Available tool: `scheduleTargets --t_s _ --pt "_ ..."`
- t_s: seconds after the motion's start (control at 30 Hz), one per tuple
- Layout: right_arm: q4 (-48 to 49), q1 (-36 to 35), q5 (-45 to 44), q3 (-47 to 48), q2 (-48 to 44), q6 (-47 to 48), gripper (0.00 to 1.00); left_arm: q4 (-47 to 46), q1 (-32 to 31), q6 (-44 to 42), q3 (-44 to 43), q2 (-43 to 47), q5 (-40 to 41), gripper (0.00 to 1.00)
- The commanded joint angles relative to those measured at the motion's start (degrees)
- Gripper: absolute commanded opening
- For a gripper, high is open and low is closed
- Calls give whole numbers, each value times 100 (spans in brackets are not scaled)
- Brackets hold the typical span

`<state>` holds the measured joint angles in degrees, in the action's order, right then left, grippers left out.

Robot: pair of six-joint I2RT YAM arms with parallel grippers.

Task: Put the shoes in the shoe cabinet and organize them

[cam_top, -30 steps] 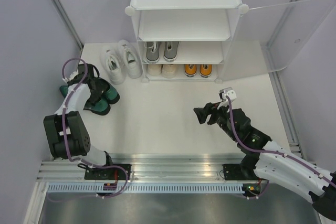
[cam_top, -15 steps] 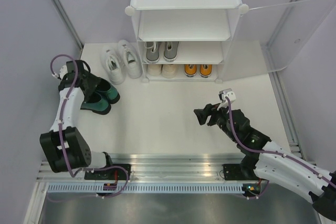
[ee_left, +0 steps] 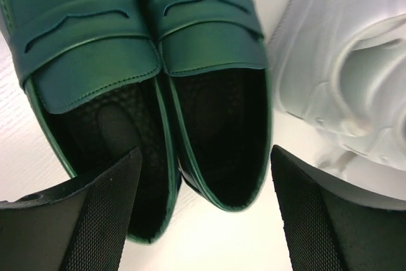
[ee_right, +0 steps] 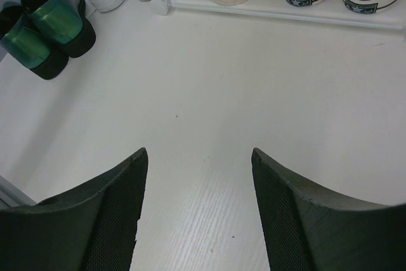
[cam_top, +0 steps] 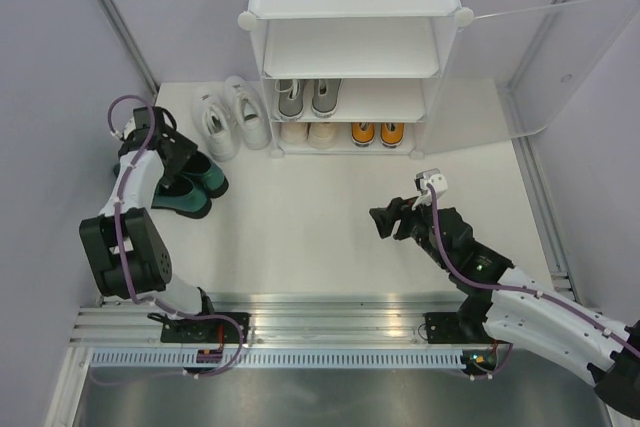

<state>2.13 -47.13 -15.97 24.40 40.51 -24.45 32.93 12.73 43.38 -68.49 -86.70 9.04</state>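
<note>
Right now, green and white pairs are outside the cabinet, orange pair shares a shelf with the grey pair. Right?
No: the orange pair sits beside the cream pair, one shelf below the grey pair, as the top external view shows. The rest holds.

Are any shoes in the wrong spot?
Yes. The green shoes and the white sneakers sit on the floor left of the shoe cabinet, not on a shelf.
</note>
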Motion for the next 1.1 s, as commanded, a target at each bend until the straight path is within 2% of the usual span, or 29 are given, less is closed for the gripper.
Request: scheduleTargets --t_s 0.0,0.23,0.47,0.6,0.63,0.67,0.7,0.73,0.8,0.93,1.07 --pt "121 -6 -117 12 44 -78 70 -58 -16 -145 29 -347 -253 85" --pt "138 -6 -135 29 176 -51 69 -173 -34 -145 -25 -928 -341 82" --pt "130 -15 -152 3 124 -69 68 -348 -78 118 582 -910 -604 74" --pt "112 -6 -161 -23 36 -78 68 -462 -165 13 644 -1042 -876 56" --pt "103 -6 -179 -23 -16 -86 68 -463 -270 -13 687 -1034 -1025 46" --pt "60 -6 -170 -15 -43 -87 68 -463 -332 -31 714 -964 -1062 40" --pt "16 -6 -187 29 -69 -78 68 -463 -420 -48 792 -902 -1045 28" --pt "-19 -15 -196 55 -148 -86 68 -471 -508 -48 872 -823 -1010 21" --pt "-204 -6 -240 134 -323 -104 68 -419 -963 -57 1160 -517 -939 5" --pt "-608 -6 -529 275 -710 -209 68 -401 -1544 57 1906 264 -948 2" --pt "-1090 -6 -548 556 -1027 -420 68 -349 -2546 608 2690 1320 -921 2"
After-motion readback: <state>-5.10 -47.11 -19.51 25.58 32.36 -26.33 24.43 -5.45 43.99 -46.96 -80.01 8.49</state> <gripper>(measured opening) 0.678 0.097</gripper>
